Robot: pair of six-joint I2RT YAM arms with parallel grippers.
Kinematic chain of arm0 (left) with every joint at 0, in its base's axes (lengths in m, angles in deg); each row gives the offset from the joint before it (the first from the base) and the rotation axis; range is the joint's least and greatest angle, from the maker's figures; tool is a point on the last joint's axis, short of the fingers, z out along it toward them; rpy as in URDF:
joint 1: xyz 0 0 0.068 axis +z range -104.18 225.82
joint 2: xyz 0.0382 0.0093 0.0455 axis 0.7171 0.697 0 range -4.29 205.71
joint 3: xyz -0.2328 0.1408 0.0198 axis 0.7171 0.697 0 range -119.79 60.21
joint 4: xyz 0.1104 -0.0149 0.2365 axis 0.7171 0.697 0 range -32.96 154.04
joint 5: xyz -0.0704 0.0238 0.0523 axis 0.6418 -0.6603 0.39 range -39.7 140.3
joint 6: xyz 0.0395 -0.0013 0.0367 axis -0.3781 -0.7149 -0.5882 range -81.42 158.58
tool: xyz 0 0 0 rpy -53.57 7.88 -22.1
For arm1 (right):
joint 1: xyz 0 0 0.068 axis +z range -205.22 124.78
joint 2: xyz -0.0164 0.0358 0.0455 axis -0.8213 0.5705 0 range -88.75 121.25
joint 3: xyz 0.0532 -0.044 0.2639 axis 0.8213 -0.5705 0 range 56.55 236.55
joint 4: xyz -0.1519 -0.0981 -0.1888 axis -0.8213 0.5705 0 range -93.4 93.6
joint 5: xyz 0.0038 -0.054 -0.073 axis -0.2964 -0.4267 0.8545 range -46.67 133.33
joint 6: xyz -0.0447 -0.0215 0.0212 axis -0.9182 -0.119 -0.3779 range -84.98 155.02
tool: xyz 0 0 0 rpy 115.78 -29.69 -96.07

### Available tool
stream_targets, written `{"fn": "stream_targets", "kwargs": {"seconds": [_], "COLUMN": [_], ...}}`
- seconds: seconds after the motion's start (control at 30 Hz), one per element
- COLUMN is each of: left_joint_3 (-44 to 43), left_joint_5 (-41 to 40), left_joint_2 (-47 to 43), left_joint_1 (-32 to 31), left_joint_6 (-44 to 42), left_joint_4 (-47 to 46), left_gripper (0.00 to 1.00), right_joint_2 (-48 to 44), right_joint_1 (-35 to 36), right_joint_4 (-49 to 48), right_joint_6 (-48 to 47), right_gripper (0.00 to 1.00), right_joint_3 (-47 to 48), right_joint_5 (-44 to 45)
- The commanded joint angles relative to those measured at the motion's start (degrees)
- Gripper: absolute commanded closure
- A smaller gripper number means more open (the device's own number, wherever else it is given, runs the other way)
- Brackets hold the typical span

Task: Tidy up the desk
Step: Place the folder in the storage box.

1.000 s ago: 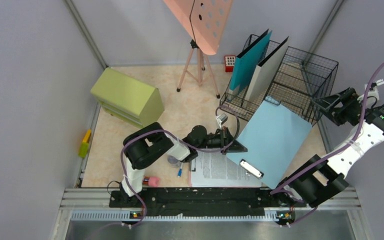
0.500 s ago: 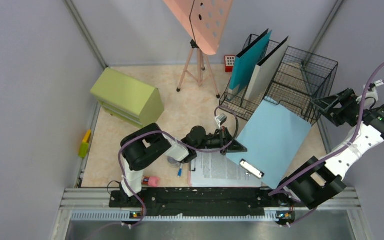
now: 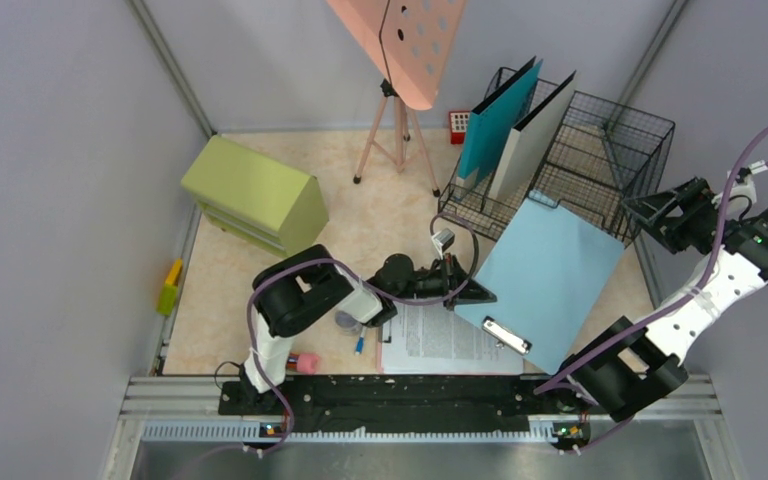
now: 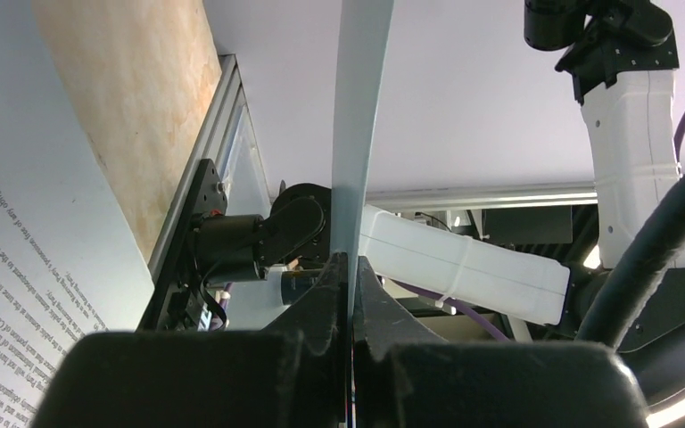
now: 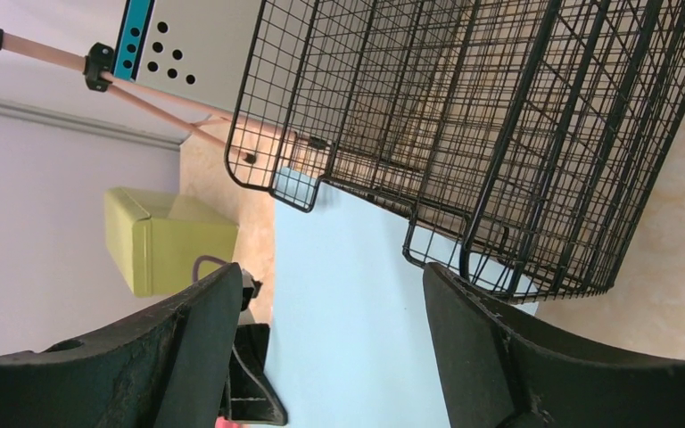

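A light blue clipboard (image 3: pixel 550 270) with a silver clip (image 3: pixel 506 335) slants up from the desk (image 3: pixel 380 220), its far edge resting against the black wire basket (image 3: pixel 610 160). My left gripper (image 3: pixel 475 292) is shut on the clipboard's left edge. In the left wrist view that edge (image 4: pixel 357 134) runs up as a thin strip from between the closed left gripper (image 4: pixel 350 263). A printed paper sheet (image 3: pixel 440 340) lies flat beneath. My right gripper (image 3: pixel 660 215) hangs open above the basket's right side; in its own view the right gripper (image 5: pixel 330 303) looks down on the clipboard (image 5: pixel 366 267), holding nothing.
A green drawer cabinet (image 3: pixel 255 195) stands at the back left and a pink tripod stand (image 3: pixel 397 120) at the back. A teal folder (image 3: pixel 500 125) and a white folder (image 3: pixel 535 135) stand in a wire rack. A yellow-green item (image 3: pixel 170 287), a pink item (image 3: pixel 305 362) and a blue pen (image 3: pixel 359 345) lie near the front left.
The clipboard's clip end has shifted slightly to the right in the left gripper's hold. The right arm has moved sideways a little. Both grippers keep their states.
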State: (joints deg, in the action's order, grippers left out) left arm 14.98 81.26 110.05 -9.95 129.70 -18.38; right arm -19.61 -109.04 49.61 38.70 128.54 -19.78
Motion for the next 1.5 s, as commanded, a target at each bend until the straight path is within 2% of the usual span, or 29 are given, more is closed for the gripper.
{"fn": "stream_targets", "kwargs": {"seconds": [0.0,0.27,0.63,0.8,1.1,1.33,1.47], "left_joint_3": [-3.2,-1.6,0.8,0.9,2.5,0.7,1.3], "left_joint_5": [-11.0,-13.1,-14.7,-15.4,-15.9,-15.2,-15.9], "left_joint_2": [1.9,2.1,-0.1,-0.1,-2.7,-1.0,-1.2], "left_joint_1": [1.8,1.7,0.8,0.7,0.9,1.3,1.5], "left_joint_6": [4.6,8.0,7.1,6.9,3.8,3.6,1.4], "left_joint_4": [-8.2,-9.1,-8.1,-9.4,-8.0,-9.6,-9.6], "left_gripper": [1.00,1.00,1.00,1.00,1.00,1.00,1.00], "right_joint_2": [-2.7,-4.5,-7.0,-7.7,-5.8,-2.3,3.6], "right_joint_1": [-0.9,-1.1,-1.6,-2.1,-7.5,-7.5,-7.4], "right_joint_4": [-2.0,-2.1,-1.6,5.4,14.5,13.0,15.7], "right_joint_6": [1.2,1.0,1.7,-5.0,-14.0,-14.2,-19.8], "right_gripper": [0.26,0.27,0.27,0.27,0.28,0.29,0.34], "right_joint_3": [0.0,-2.8,-7.2,-6.3,-4.8,-1.0,3.6], "right_joint_5": [-0.6,-0.5,-1.2,2.1,2.0,5.3,5.9]}}
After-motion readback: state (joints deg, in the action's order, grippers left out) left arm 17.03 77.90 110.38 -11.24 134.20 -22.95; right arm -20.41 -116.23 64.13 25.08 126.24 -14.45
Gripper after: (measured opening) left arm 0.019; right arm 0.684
